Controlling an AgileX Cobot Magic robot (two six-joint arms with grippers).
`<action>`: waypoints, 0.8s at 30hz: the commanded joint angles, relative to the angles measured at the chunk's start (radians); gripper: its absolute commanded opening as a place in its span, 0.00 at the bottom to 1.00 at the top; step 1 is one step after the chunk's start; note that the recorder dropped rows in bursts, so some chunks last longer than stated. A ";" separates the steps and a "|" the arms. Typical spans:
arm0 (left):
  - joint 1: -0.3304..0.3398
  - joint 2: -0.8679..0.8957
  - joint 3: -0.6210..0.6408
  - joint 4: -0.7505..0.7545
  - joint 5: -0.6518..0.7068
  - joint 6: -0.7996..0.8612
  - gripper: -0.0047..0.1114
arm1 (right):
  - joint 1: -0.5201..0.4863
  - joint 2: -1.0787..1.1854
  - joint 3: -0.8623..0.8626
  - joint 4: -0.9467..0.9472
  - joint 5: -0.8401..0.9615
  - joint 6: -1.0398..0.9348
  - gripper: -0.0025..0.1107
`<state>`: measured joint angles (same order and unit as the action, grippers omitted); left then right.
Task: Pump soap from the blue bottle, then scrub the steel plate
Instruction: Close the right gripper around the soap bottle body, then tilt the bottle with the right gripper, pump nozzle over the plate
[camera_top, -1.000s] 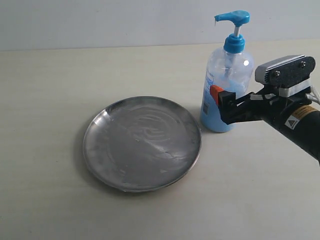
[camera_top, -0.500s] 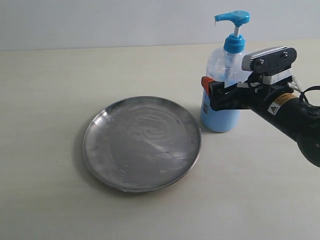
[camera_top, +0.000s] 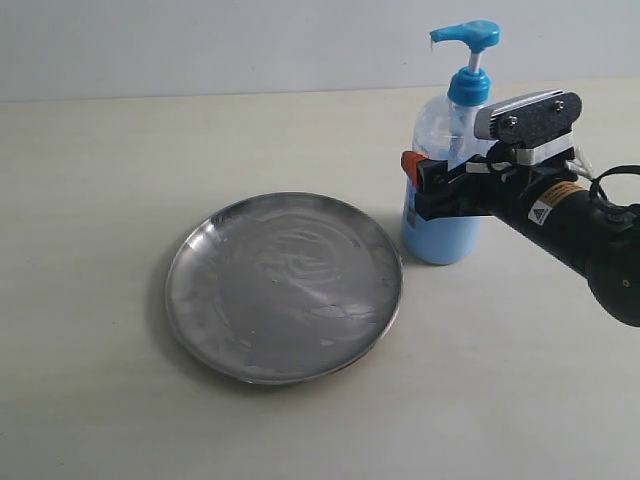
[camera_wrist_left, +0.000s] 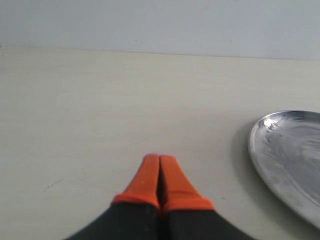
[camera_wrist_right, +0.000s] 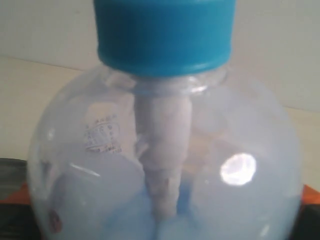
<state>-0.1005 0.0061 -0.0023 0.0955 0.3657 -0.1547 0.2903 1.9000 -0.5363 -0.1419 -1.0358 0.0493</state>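
Note:
The blue bottle (camera_top: 445, 190) stands upright right of the steel plate (camera_top: 285, 288), its blue pump head (camera_top: 466, 36) raised. Light blue soap (camera_top: 436, 240) fills its lower part. My right gripper (camera_top: 425, 185) reaches in from the right at mid-height, open, with one orange-tipped finger on each side of the bottle body. In the right wrist view the bottle (camera_wrist_right: 165, 165) fills the gap between the fingers, with the blue collar (camera_wrist_right: 165, 35) above. Pale swirled smears (camera_top: 300, 250) mark the plate. My left gripper (camera_wrist_left: 160, 159) is shut and empty over bare table, left of the plate rim (camera_wrist_left: 260, 150).
The cream table (camera_top: 100, 150) spreads round the plate and bottle, with a pale wall (camera_top: 200, 40) behind it. The left arm is outside the exterior view.
My right gripper has moved left, from beside the bottle to straddling its body. The bottle and plate have stayed in place.

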 joint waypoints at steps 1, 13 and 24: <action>0.002 -0.006 0.002 -0.002 -0.011 -0.006 0.04 | 0.001 0.000 -0.006 -0.001 0.002 0.004 0.45; 0.002 -0.006 0.002 -0.002 -0.011 -0.006 0.04 | 0.001 0.000 -0.006 -0.057 0.017 -0.055 0.02; 0.002 -0.006 0.002 -0.002 -0.011 -0.006 0.04 | 0.001 -0.030 -0.006 -0.131 0.054 -0.110 0.02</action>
<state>-0.1005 0.0061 -0.0023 0.0955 0.3657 -0.1547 0.2903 1.8886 -0.5385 -0.2372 -1.0192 -0.0279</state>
